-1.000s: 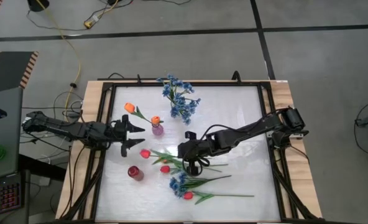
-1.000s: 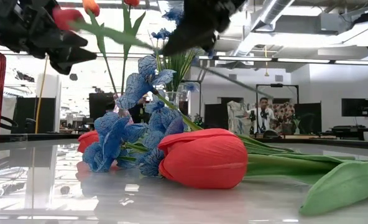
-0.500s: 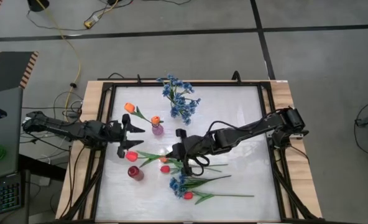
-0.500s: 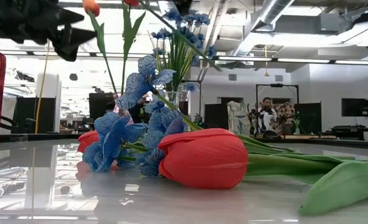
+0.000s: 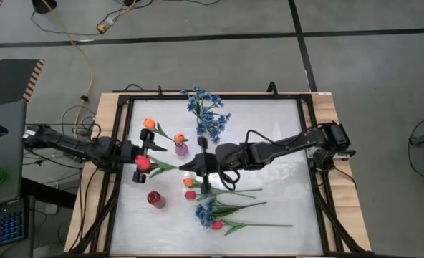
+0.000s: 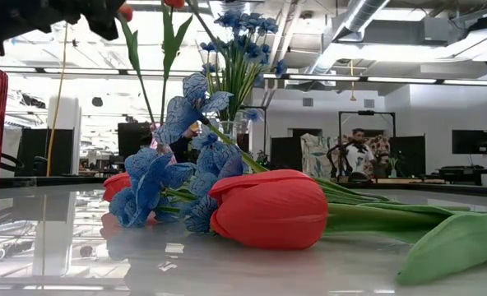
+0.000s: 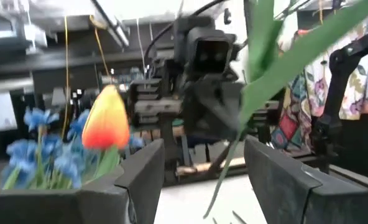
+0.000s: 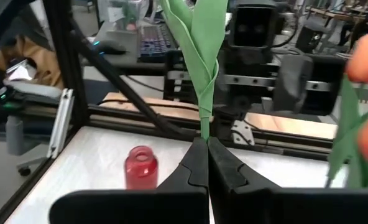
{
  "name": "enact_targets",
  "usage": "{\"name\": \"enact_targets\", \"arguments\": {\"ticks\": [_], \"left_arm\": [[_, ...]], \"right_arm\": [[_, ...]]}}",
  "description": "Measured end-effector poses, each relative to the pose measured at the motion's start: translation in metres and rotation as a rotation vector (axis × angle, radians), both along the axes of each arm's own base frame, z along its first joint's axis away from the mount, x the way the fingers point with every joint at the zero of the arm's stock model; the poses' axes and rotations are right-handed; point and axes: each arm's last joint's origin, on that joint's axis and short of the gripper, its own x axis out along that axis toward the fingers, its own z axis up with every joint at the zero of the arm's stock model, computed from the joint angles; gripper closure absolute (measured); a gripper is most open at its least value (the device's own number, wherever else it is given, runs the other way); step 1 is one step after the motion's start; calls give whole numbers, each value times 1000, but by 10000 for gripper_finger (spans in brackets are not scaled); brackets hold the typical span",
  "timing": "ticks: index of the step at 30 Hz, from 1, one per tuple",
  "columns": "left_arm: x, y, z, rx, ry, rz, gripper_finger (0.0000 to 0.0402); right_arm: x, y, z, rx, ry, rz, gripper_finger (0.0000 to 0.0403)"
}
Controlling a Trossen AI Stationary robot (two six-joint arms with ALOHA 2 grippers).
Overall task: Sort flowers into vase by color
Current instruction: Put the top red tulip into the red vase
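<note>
A red tulip (image 5: 142, 163) on a long green stem hangs in the air, level, between my two grippers. My right gripper (image 5: 190, 166) is shut on its stem. My left gripper (image 5: 146, 160) is open, with a finger on either side of the bud; whether they touch it I cannot tell. In the left wrist view the stem (image 7: 224, 171) runs through the gap of my left gripper (image 7: 202, 180). A small pink vase (image 5: 181, 149) holds two orange tulips (image 5: 149, 123). Blue sprigs (image 5: 206, 115) stand in a clear vase. A red vase (image 5: 155, 198) stands near. My right gripper (image 8: 202, 155) pinches the red tulip's green stem (image 8: 203, 129) between its two fingers, below the leaves (image 8: 199, 37). The fingers come level from the table's right and lie along the stem. The tulip is lifted clear, with its bud pointing at my left gripper.
More flowers lie on the table near the front: a red tulip (image 6: 268, 210), a blue sprig (image 6: 161, 185), another red bud (image 5: 190, 194) and an orange bud (image 5: 188, 183). A black frame (image 5: 305, 143) rims the white tabletop. People stand in the room beyond.
My right gripper has risen and moved toward the table's left and far side. It has lifted the red tulip off the table and carried its bud in between my left gripper's open fingers. My left gripper has risen too.
</note>
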Motion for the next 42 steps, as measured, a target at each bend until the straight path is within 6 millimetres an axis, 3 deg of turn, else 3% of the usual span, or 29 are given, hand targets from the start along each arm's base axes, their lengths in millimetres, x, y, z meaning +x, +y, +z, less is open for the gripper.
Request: {"name": "enact_targets", "arguments": {"ticks": [13, 19, 34, 42], "left_arm": [[33, -15, 25, 100, -46, 5, 191], [40, -20, 31, 105, -46, -11, 198], [39, -21, 31, 40, -32, 26, 388], [39, -21, 31, 8, -28, 21, 392]], "right_arm": [[2, -11, 2, 14, -24, -28, 383], [2, -10, 2, 10, -24, -26, 383], [2, -10, 3, 8, -27, -25, 368], [2, -9, 2, 8, -22, -22, 319]]}}
